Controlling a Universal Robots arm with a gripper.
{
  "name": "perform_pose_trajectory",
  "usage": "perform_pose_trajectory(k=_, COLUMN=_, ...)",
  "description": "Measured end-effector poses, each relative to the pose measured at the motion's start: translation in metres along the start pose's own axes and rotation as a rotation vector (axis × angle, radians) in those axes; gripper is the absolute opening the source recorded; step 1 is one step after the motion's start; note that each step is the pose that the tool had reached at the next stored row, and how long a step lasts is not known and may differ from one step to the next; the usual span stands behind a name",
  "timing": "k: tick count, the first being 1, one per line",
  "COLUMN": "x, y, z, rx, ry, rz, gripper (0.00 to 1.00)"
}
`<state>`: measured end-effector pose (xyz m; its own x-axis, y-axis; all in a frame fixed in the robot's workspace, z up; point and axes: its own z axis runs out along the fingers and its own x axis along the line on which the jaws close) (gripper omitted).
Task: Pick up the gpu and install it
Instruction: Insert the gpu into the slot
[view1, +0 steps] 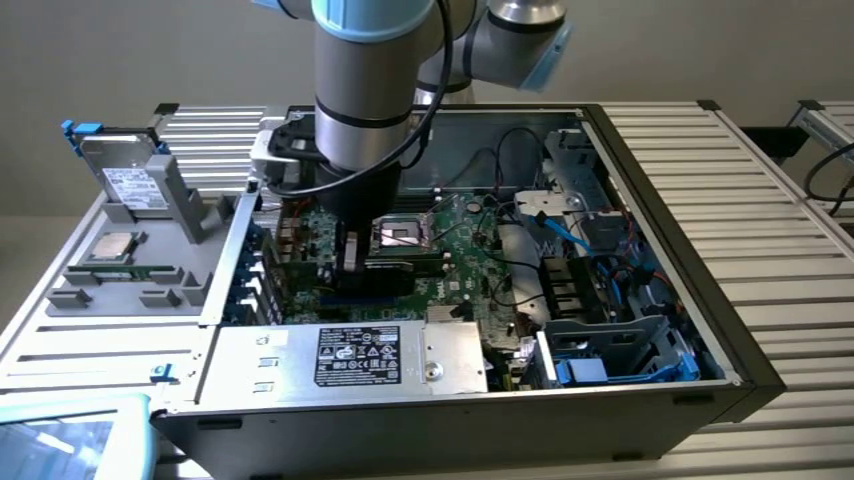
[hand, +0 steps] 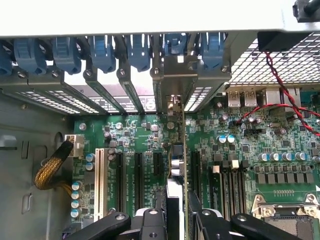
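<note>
Gripper (hand: 176, 220) clenched on gpu (hand: 178, 165), card edge-on over motherboard (hand: 240, 150) expansion slot, bracket near case rear wall (hand: 150, 15). Judgement: keep card vertical, align edge with slot, bracket with rear opening, press evenly.

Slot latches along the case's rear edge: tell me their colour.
Blue. The latches show best in the wrist view, in a row above the motherboard.
</note>
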<state>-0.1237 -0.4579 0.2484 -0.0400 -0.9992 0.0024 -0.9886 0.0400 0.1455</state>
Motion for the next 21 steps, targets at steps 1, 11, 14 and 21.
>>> perform_pose_trajectory(k=1, x=0.0000, y=0.0000, z=0.0002, rx=-0.0001, ry=0.0002, rz=0.000, gripper=0.28)
perform_pose_trajectory(k=11, x=0.0015, y=-0.0001, z=0.0005, rx=-0.0001, ry=0.0001, rz=0.000, gripper=0.28)
perform_pose_trajectory(k=14, x=0.0015, y=-0.0006, z=0.0034, rx=-0.0003, ry=0.0003, rz=0.000, gripper=0.28)
perform_pose_trajectory(k=21, x=0.0016, y=-0.0010, z=0.0067, rx=-0.0006, ry=0.0010, rz=0.000, gripper=0.28)
